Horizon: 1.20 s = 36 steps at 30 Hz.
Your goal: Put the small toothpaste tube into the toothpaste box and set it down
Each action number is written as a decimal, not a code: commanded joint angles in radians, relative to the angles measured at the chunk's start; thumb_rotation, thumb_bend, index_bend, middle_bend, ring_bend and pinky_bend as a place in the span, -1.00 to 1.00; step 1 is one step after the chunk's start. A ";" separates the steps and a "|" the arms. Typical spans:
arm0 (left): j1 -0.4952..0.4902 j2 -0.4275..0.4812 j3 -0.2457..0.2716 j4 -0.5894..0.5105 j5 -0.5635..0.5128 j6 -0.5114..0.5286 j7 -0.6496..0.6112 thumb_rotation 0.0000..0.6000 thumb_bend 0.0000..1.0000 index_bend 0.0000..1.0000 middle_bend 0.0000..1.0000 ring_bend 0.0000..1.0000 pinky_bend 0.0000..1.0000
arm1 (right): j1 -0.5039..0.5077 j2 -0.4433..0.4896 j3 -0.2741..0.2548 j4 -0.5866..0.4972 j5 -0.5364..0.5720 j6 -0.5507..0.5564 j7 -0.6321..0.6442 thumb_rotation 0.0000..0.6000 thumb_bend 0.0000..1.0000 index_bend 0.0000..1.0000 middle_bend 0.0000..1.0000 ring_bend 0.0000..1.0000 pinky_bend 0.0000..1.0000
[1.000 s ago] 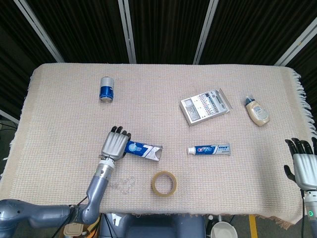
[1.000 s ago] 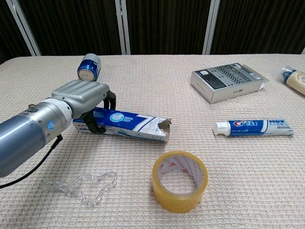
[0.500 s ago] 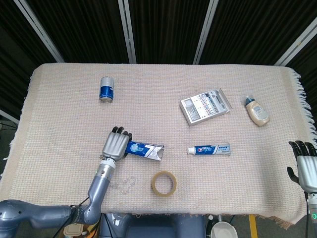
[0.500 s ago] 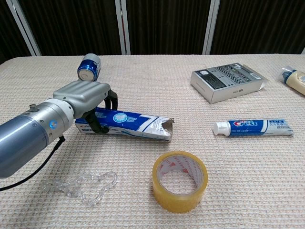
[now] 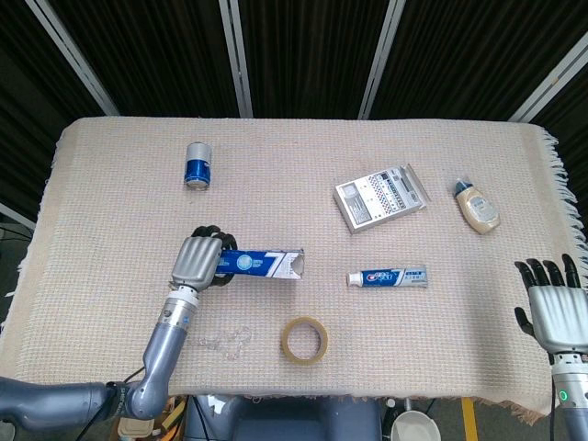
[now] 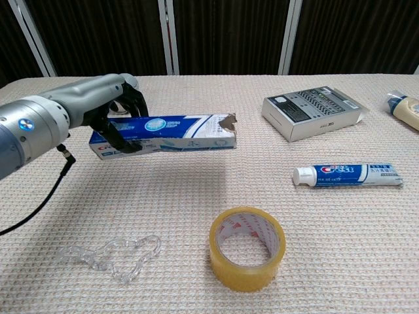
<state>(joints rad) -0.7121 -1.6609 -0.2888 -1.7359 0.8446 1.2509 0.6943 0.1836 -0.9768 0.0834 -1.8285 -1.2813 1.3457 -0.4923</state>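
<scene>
My left hand (image 5: 196, 261) (image 6: 108, 108) grips the blue-and-white toothpaste box (image 5: 261, 264) (image 6: 171, 133) by its left end and holds it level above the cloth, its torn open flap pointing right. The small toothpaste tube (image 5: 387, 277) (image 6: 347, 175) lies flat on the cloth to the right of the box, cap to the left, with nothing touching it. At the table's right front edge my right hand (image 5: 551, 310) hangs open and holds nothing; the chest view does not show it.
A roll of tape (image 5: 304, 340) (image 6: 247, 247) lies in front of the box, with a clear plastic chain (image 5: 229, 341) (image 6: 111, 254) to its left. A blue can (image 5: 198, 163), a flat grey packet (image 5: 380, 197) (image 6: 311, 111) and a cream bottle (image 5: 477, 205) lie further back.
My left hand has lifted the toothpaste box off the cloth and levelled it. My right hand has shifted a little at the table's right front edge.
</scene>
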 commanded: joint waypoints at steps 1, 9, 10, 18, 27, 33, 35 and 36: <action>0.013 0.041 -0.006 -0.039 -0.003 0.014 -0.005 1.00 -0.35 -0.14 -0.18 -0.58 -0.62 | 0.020 -0.018 0.000 -0.023 -0.009 -0.019 -0.026 1.00 -0.34 -0.59 -0.59 -0.66 -1.00; 0.037 0.190 -0.065 -0.221 -0.046 0.039 -0.037 1.00 -0.35 -0.13 -0.17 -0.58 -0.62 | 0.137 -0.125 0.041 -0.091 0.020 -0.120 -0.124 1.00 -0.34 -0.59 -0.59 -0.66 -1.00; 0.038 0.203 -0.070 -0.235 -0.048 0.042 -0.040 1.00 -0.35 -0.13 -0.17 -0.58 -0.62 | 0.150 -0.138 0.047 -0.093 0.032 -0.132 -0.133 1.00 -0.34 -0.59 -0.59 -0.66 -1.00; 0.044 0.291 -0.101 -0.334 -0.061 0.074 -0.054 1.00 -0.35 -0.13 -0.17 -0.58 -0.62 | 0.198 -0.218 0.038 -0.046 0.103 -0.178 -0.174 1.00 -0.35 -0.59 -0.59 -0.66 -1.00; 0.036 0.329 -0.092 -0.374 -0.081 0.088 -0.070 1.00 -0.35 -0.13 -0.17 -0.58 -0.62 | 0.225 -0.309 0.016 0.096 0.110 -0.210 -0.132 1.00 -0.34 -0.59 -0.56 -0.66 -1.00; 0.025 0.336 -0.083 -0.378 -0.086 0.098 -0.072 1.00 -0.36 -0.12 -0.17 -0.58 -0.62 | 0.256 -0.349 0.036 0.189 0.130 -0.241 -0.088 1.00 -0.35 -0.57 -0.51 -0.66 -1.00; 0.022 0.338 -0.081 -0.380 -0.088 0.102 -0.075 1.00 -0.35 -0.12 -0.17 -0.58 -0.62 | 0.260 -0.357 0.036 0.210 0.132 -0.247 -0.073 1.00 -0.35 -0.56 -0.50 -0.66 -1.00; 0.021 0.339 -0.080 -0.382 -0.089 0.103 -0.077 1.00 -0.35 -0.12 -0.17 -0.58 -0.62 | 0.261 -0.361 0.036 0.220 0.131 -0.250 -0.064 1.00 -0.35 -0.55 -0.50 -0.66 -1.00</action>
<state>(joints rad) -0.6902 -1.3222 -0.3693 -2.1170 0.7557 1.3535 0.6182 0.4396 -1.3289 0.1176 -1.6216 -1.1525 1.1031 -0.5691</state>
